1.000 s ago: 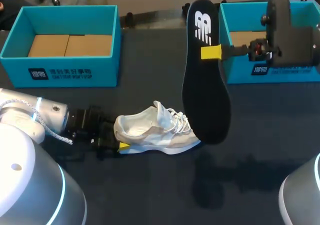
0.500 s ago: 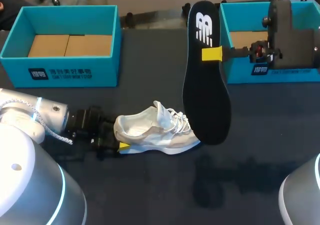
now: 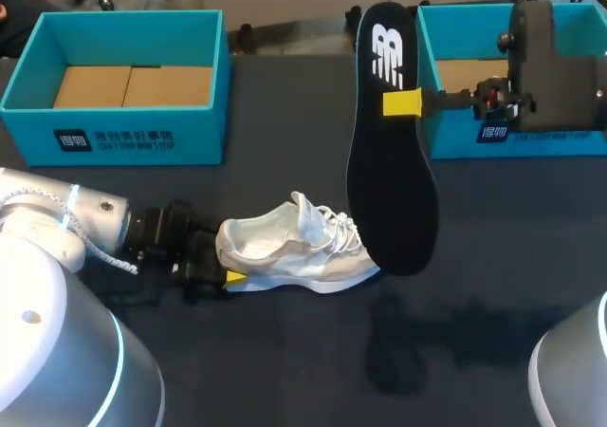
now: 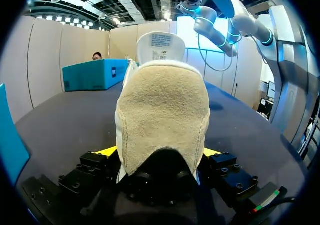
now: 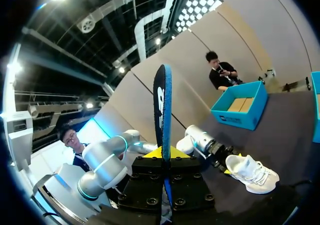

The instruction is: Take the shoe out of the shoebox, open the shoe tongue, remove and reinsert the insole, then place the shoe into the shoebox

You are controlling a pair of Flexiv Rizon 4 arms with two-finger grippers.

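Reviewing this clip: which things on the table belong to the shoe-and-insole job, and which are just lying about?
Part of the job:
- white shoe, heel gripped by the left hand
- black insole, held upright by the right hand
- one teal shoebox

Lying about:
- the other teal box; the left teal box and the right teal box look alike, so I cannot tell which is spare

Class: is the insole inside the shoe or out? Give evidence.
Out: the right hand holds the insole in the air; the shoe lies on the table.
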